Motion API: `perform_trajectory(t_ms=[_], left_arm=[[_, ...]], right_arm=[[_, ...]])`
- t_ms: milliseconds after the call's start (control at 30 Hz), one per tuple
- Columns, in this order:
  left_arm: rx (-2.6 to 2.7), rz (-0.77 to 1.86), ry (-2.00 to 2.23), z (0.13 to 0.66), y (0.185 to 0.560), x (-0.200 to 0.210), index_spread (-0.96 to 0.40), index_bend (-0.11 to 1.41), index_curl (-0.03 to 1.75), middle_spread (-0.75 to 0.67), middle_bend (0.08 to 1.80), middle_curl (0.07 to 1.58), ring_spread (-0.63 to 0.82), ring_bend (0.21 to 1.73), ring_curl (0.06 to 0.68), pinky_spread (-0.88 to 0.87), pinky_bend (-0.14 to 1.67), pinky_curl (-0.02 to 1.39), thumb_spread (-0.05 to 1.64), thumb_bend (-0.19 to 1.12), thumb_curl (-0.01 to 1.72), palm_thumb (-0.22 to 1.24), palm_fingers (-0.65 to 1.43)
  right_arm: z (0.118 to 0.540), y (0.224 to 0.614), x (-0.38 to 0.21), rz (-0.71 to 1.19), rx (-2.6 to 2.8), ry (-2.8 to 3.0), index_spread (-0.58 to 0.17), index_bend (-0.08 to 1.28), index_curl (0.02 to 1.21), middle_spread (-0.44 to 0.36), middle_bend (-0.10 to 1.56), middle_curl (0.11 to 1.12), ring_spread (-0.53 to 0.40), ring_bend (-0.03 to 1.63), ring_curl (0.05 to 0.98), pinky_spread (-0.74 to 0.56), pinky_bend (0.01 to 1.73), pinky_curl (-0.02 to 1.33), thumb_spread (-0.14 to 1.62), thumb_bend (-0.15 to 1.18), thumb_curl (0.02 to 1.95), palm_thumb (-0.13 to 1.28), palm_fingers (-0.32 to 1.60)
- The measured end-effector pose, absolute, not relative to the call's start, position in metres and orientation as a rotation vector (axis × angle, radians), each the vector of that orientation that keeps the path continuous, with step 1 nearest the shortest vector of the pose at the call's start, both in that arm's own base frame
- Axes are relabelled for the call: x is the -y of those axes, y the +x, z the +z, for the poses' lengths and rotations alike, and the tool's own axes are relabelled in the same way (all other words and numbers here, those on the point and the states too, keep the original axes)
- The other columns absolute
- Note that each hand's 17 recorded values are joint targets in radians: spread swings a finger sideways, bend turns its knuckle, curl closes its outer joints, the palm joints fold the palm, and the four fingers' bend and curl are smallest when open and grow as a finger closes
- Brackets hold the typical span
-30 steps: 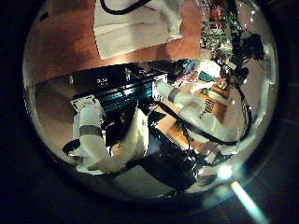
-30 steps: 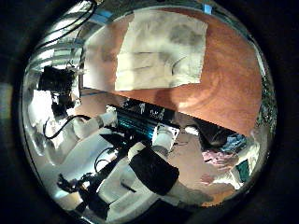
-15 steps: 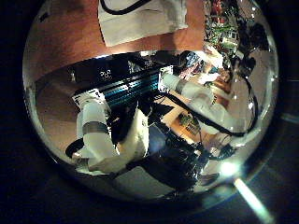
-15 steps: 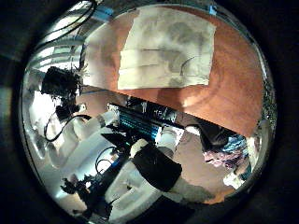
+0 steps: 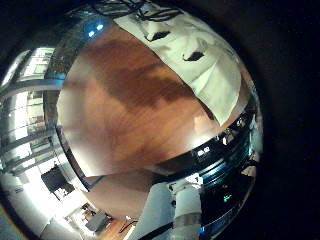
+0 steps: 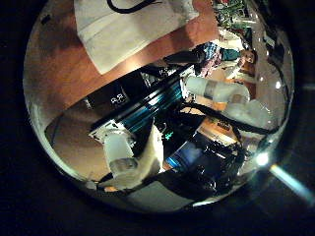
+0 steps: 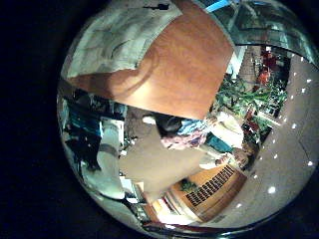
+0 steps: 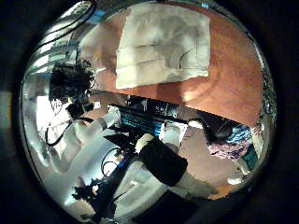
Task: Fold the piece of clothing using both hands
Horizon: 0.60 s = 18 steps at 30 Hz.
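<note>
The piece of clothing [image 8: 163, 47] lies spread flat on the wooden table [image 8: 234, 75], partly folded, with creases across it. It also shows in the right little finger side palm view [image 7: 120, 40], the left thumb side palm view [image 6: 128, 29] and the left little finger side palm view [image 5: 200, 60]. Both palms look at it from above the table, away from the cloth. Nothing lies on the cloth except dark shadows near one edge [image 5: 165, 30].
The table's bare top [image 5: 130, 110] stretches beside the clothing to its front edge [image 6: 118, 84]. Below that edge stand the white robot arms [image 6: 123, 157] [image 8: 159, 159] and racks of equipment [image 8: 140, 119].
Both palm cameras have shifted. The clothing fills more of the left thumb side view now. The clothing itself lies as before.
</note>
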<state>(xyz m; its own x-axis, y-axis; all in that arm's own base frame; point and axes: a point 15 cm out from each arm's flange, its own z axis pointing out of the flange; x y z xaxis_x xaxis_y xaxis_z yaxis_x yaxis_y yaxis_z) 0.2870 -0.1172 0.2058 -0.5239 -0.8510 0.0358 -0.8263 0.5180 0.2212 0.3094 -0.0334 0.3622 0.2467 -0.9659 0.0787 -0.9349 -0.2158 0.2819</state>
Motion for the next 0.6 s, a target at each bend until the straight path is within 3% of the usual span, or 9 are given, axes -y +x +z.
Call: perform_trajectory(t_ms=[367,600], left_arm=[[2.643,-0.279,1.444,0.149,0.285,0.134,0.03,0.15,0.3,0.36,0.19,0.29,0.48,0.66,0.223,0.5,0.42,0.33,1.0,-0.03,0.3,0.22,-0.01],[2.625,-0.329,1.436,0.136,0.282,0.14,0.04,0.17,0.3,0.29,0.23,0.31,0.46,0.66,0.214,0.48,0.4,0.32,0.97,-0.02,0.3,0.23,0.1]], right_arm=[[0.366,0.309,0.034,-0.149,1.772,2.262,-0.363,0.16,0.28,-0.027,0.28,0.36,0.1,0.53,0.221,0.35,0.51,0.22,1.33,-0.01,0.22,0.36,0.21],[0.366,0.308,0.035,-0.151,1.766,2.264,-0.357,0.16,0.28,-0.027,0.27,0.36,0.101,0.52,0.224,0.35,0.5,0.22,1.33,-0.01,0.22,0.35,0.21]])
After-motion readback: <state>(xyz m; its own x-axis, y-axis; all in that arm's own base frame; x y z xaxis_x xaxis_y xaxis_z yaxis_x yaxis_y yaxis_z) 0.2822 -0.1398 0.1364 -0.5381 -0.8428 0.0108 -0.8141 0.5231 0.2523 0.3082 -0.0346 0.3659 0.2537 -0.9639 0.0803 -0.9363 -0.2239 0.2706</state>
